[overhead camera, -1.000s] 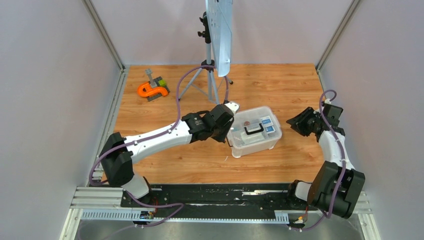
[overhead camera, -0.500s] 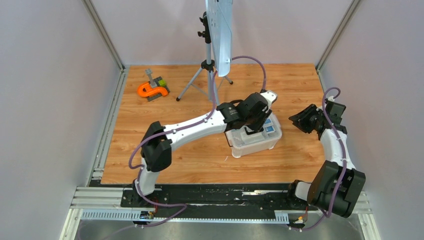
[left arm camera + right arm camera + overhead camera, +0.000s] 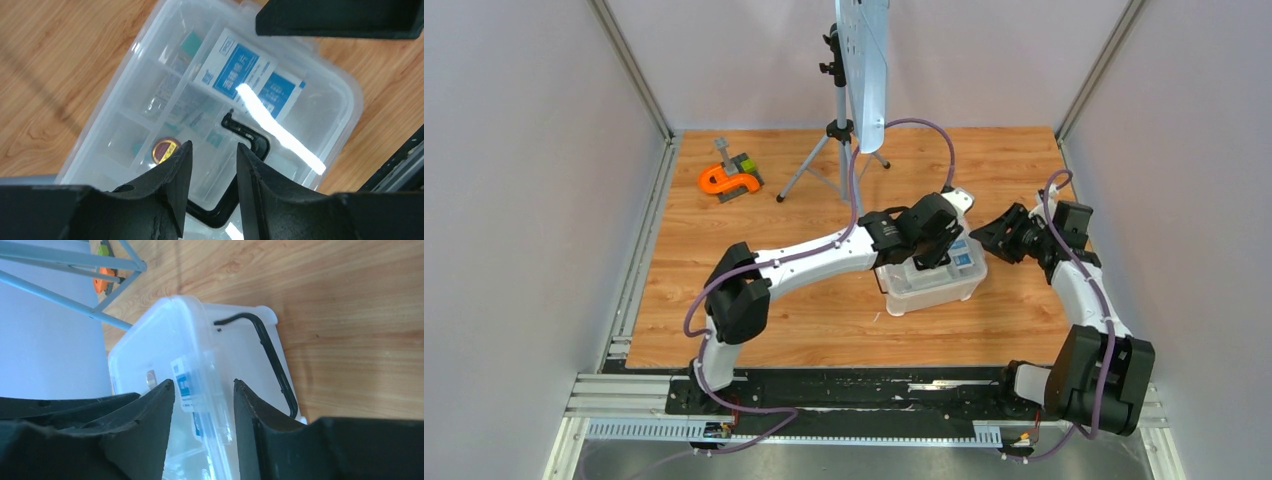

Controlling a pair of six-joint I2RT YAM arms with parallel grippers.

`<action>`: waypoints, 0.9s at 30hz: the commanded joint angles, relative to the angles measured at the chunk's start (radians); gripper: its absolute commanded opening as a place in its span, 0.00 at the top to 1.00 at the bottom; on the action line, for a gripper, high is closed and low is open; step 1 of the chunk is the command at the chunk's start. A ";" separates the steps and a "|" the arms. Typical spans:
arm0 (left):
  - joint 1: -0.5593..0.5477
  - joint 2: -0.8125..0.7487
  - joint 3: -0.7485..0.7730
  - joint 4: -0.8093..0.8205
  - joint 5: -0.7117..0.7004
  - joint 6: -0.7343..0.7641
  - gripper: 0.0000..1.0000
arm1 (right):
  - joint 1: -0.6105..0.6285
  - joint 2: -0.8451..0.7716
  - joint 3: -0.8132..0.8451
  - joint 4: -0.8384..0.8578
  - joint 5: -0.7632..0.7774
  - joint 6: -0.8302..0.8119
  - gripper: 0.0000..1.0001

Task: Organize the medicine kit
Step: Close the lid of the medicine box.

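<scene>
Currently I see the kit (image 3: 914, 290) centre-right on the wooden table (image 3: 724, 240), lid (image 3: 320, 100) on. My left gripper (image 3: 212, 150) hangs over the black handle (image 3: 247, 132), jaws narrowly parted and empty. My right gripper (image 3: 202, 385) sits just beside the kit's right end, jaws likewise parted.

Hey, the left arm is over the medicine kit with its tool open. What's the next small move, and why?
Probably lower the left tool slightly and close it on the thin black handle of the clear plastic lid. The handle runs beneath its open fingers, ungripped; the lid sits on the white rounded plastic tub, and the right tool hangs open at the tub's side.
</scene>
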 commanded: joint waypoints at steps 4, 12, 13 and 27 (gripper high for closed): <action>-0.004 -0.208 -0.267 0.072 0.021 -0.064 0.54 | 0.008 -0.068 -0.085 -0.034 -0.048 -0.037 0.70; -0.027 -0.345 -0.435 0.060 0.039 -0.120 0.54 | 0.079 -0.325 -0.228 -0.207 -0.035 0.035 0.78; -0.029 -0.350 -0.437 0.050 0.037 -0.121 0.54 | 0.095 -0.346 -0.234 -0.224 -0.030 0.050 0.78; -0.033 -0.329 -0.465 0.062 -0.009 -0.115 0.55 | 0.081 -0.425 -0.253 -0.259 0.401 0.260 0.61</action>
